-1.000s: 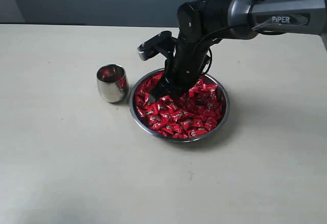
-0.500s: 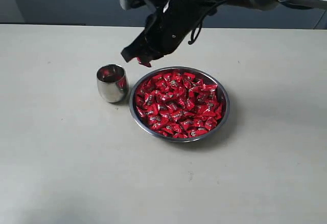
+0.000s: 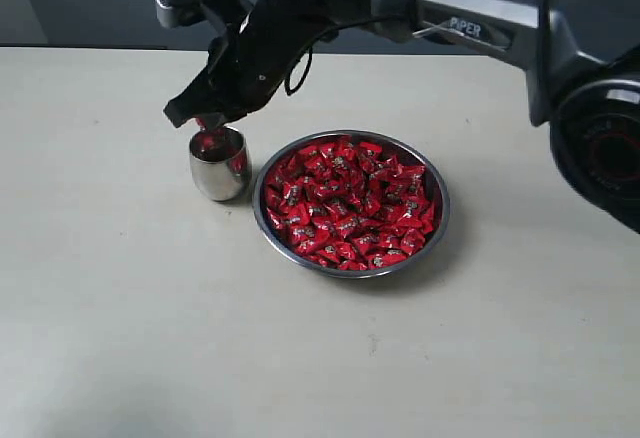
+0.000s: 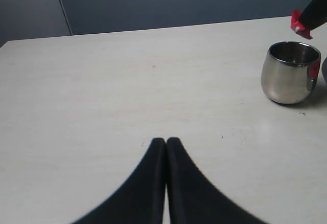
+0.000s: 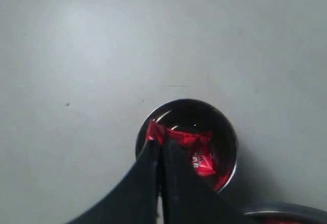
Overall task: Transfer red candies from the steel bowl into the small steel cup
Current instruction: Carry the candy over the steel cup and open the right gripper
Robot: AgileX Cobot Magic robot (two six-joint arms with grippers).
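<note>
Directly over the upright small steel cup (image 3: 219,166), the right pincer (image 5: 160,146) pinches a red candy (image 4: 298,22).

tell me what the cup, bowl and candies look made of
Cup: looks like polished steel with a mirror finish; it reflects the table and red candy.
Bowl: likely the same shiny metal, with a thin bright rim.
Candies: glossy red wrappers, foil or plastic film, can't tell which; they glint and crinkle.
</note>
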